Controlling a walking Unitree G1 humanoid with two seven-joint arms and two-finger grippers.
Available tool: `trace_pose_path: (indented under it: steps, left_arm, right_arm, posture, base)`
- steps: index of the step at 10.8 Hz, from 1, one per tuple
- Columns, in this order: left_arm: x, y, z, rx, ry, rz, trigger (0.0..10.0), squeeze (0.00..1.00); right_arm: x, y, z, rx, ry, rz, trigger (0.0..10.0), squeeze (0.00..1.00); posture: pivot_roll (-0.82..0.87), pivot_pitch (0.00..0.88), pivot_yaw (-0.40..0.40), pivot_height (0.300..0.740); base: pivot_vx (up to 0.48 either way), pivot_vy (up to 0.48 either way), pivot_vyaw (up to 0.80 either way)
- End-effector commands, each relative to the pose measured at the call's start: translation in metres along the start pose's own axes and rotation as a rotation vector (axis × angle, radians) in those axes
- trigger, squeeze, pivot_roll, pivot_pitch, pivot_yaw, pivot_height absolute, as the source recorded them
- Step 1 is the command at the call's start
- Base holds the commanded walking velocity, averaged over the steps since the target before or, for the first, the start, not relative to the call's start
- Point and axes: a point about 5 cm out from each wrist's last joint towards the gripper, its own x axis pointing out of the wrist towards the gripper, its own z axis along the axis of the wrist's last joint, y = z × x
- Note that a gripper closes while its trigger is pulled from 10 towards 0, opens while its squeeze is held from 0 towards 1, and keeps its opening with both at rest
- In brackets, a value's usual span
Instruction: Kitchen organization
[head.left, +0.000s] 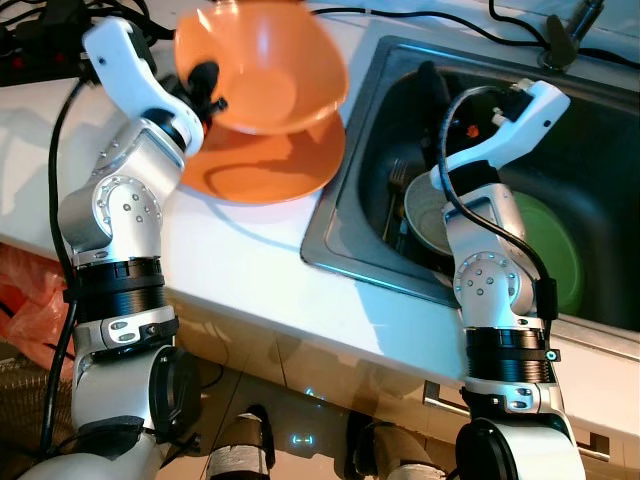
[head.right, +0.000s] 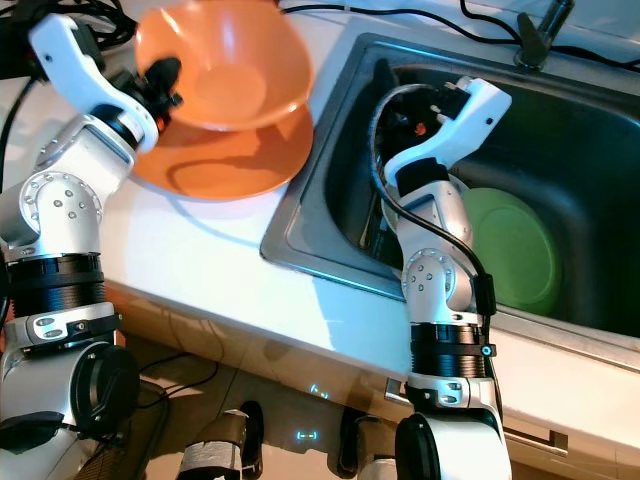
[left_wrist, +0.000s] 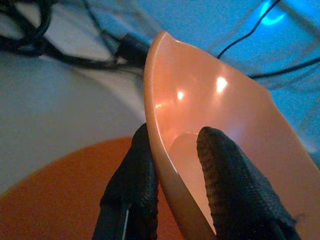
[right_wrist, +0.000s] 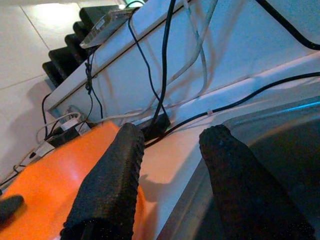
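Observation:
My left gripper (left_wrist: 172, 165) is shut on the rim of an orange bowl (head.left: 262, 70), one finger (left_wrist: 132, 185) outside and one inside. The bowl hangs tilted just above an orange plate (head.left: 265, 165) that lies on the white counter (head.left: 240, 260) next to the sink. My right gripper (right_wrist: 172, 135) is held over the left part of the sink (head.left: 600, 90), open, with nothing between its fingers. It points towards the counter's back edge.
A green plate (head.left: 555, 250), a grey dish (head.left: 425, 220) and some utensils (head.left: 395, 190) lie in the sink. A faucet (head.left: 565, 35) stands behind it. Black cables (right_wrist: 165, 60) and a power strip (head.left: 30, 50) run along the counter's back. An orange bag (head.left: 25, 300) lies on the floor at left.

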Motion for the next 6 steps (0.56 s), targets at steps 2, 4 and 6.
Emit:
trace_pose_path:
  steps: [2,4,6]
  left_arm:
    - [-0.003,-0.020,0.017,-0.020,-0.096,-0.111,10.0,0.00]
    - [-0.007,-0.032,0.018,0.054,-0.125,-0.157,10.0,0.00]
    - [-0.009,-0.039,0.014,0.200,-0.125,-0.201,10.0,0.00]
  right_arm:
    - [-0.002,-0.005,-0.002,-0.012,0.015,-0.015,10.0,0.00]
    - [-0.002,-0.005,0.000,-0.013,0.007,-0.012,10.0,0.00]
    - [-0.001,-0.004,0.004,-0.011,-0.014,-0.006,10.0,0.00]
  posture:
    - [0.14,0.243,-0.013,0.740]
    - [0.14,0.231,-0.011,0.740]
    - [0.14,0.221,-0.009,0.740]
  base:
    - [0.000,0.000,0.00]
    - [0.000,0.000,0.00]
    - [0.000,0.000,0.00]
